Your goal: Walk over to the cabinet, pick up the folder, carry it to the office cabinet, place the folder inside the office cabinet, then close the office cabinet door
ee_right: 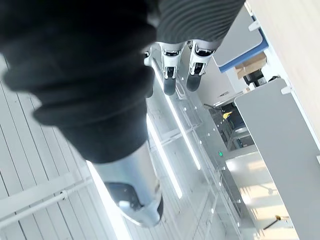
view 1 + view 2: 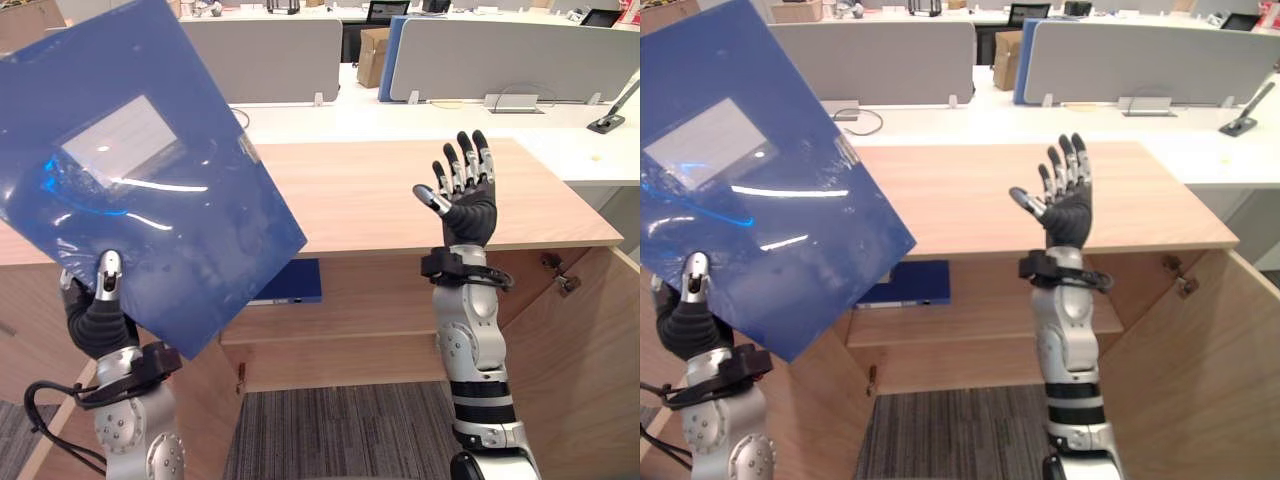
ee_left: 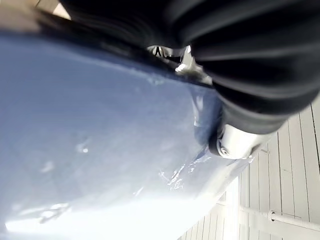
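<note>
Left hand (image 2: pixel 100 305) pinches folder (image 2: pixel 150 170) by its lower edge, sheet raised above the hand. Right hand (image 2: pixel 465 200) spread, empty. Carry step, likely. Next: grip folder's right edge with right hand.

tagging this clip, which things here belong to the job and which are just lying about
Job:
- folder, pinched in the left hand
- right hand, open and raised
- cabinet, its door open

Lying about:
- blue item on the cabinet shelf
- box
- dividers on the desks behind
</note>
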You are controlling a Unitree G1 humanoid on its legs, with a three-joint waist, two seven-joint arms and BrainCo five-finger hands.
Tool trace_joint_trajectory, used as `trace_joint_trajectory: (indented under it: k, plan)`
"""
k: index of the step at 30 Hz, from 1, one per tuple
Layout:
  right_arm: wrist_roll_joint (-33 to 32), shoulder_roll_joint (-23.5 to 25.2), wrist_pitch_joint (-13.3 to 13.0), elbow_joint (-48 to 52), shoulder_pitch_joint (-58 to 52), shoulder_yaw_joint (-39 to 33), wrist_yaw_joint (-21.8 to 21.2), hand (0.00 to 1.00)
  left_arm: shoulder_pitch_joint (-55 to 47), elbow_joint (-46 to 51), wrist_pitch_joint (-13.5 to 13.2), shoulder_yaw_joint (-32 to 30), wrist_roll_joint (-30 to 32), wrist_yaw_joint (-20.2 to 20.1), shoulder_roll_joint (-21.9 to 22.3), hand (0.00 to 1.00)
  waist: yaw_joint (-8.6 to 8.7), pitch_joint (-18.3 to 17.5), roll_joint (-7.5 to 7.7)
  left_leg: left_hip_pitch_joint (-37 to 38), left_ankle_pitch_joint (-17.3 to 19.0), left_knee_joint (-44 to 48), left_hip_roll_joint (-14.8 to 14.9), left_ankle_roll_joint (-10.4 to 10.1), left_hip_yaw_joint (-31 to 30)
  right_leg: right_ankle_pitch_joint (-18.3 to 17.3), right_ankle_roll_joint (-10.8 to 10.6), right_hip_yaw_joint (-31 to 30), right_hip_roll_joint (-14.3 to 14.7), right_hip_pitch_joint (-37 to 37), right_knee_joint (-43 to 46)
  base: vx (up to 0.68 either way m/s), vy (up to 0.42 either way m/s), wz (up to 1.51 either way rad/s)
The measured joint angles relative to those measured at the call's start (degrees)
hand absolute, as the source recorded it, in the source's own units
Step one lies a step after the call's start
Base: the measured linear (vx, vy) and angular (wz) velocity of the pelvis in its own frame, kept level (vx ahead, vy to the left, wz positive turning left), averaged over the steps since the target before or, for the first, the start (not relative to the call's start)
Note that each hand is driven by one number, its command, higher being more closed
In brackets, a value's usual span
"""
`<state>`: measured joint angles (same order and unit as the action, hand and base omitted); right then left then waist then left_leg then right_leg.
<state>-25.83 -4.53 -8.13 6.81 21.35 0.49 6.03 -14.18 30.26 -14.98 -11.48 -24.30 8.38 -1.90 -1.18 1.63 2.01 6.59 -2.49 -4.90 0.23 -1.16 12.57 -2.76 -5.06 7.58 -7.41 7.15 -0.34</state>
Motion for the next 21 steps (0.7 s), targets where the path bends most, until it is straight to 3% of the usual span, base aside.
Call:
trace_joint_trajectory:
  k: [8, 16, 21]
  plan:
    - [-2.71, -2.18, 0.28, -6.68, 11.43, 11.25, -3.67, 0.00, 4.58, 0.05, -0.07, 4.93, -2.96, -2.43, -2.13, 1.00, -0.57, 0.20, 0.32, -0.06, 0.00, 0.00, 0.04, 0.00, -0.03, 0.05, 0.02, 0.01, 0.06, 0.09, -0.13, 0.00, 0.000, 0.00]
    - [-6.77, -8.08, 3.02, -19.22, 25.20, 20.85, -5.91, 0.00, 5.49, 0.03, -0.78, 3.18, -4.06, -2.39, -6.58, 1.00, -2.06, 0.44, 0.57, -0.11, 0.00, 0.00, 0.04, 0.01, -0.16, 0.25, 0.11, 0.04, 0.05, 0.08, -0.11, 0.00, 0.000, 0.00]
    - [-8.84, -12.07, 3.80, -21.10, 30.84, 26.74, -7.61, 0.00, 5.88, -0.62, -1.72, 2.22, -4.88, -1.96, -8.74, 1.00, -2.40, 0.45, 0.56, -0.41, 0.00, -0.01, 0.04, 0.01, -0.17, 0.28, 0.14, 0.07, 0.04, -0.17, -0.12, 0.00, 0.000, 0.00]
